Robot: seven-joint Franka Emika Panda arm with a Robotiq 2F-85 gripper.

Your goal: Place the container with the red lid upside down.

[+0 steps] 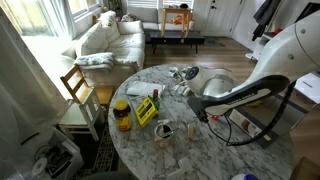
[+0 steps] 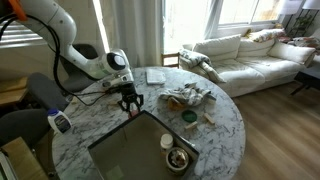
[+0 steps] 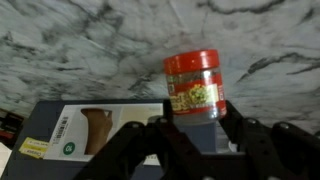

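Note:
In the wrist view the small container with the red lid [image 3: 195, 85] sits between my gripper's [image 3: 198, 120] two black fingers, which are closed on its clear body. Its red lid end points away from the wrist, towards the marble table [image 3: 80, 50]. In both exterior views the gripper [image 1: 198, 110] [image 2: 130, 103] hangs just above the round marble table, near its middle. The container is too small to make out there.
An amber jar with a yellow lid [image 1: 122, 113] and a yellow box [image 1: 146, 110] stand on the table. A small glass [image 1: 165, 130] is close by. A dark tray [image 2: 140, 150] holds a bowl [image 2: 178, 158]. Clutter [image 2: 187, 97] lies beyond. A dark box with a white label [image 3: 90, 130] lies under the wrist.

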